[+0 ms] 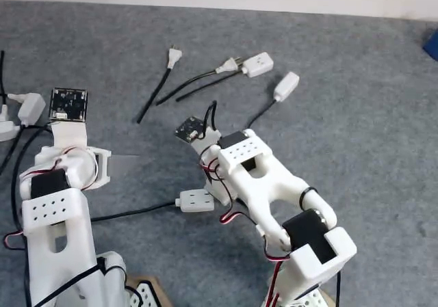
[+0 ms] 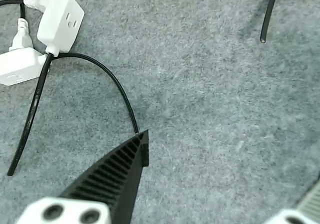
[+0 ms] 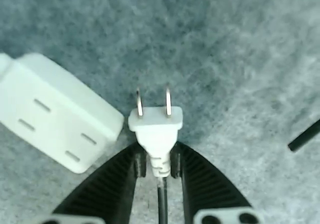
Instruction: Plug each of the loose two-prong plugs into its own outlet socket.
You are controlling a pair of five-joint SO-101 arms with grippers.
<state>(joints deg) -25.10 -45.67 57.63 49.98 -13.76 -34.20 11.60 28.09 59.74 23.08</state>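
While pinching the plug [image 3: 155, 126] by its neck in the right gripper [image 3: 156, 161], sits just right of the outlet block [image 3: 55, 109], prongs aimed past its slotted face, far nearer than the wide-open left gripper [image 2: 230, 169].

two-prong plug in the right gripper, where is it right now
In the right wrist view the two-prong plug is pinched in the right gripper, prongs pointing away from the wrist, beside the white outlet socket but not inserted.

White arms [image 1: 267, 174], black servos [image 1: 308, 230], red wires [image 1: 213, 169], black end effector [image 3: 157, 156].
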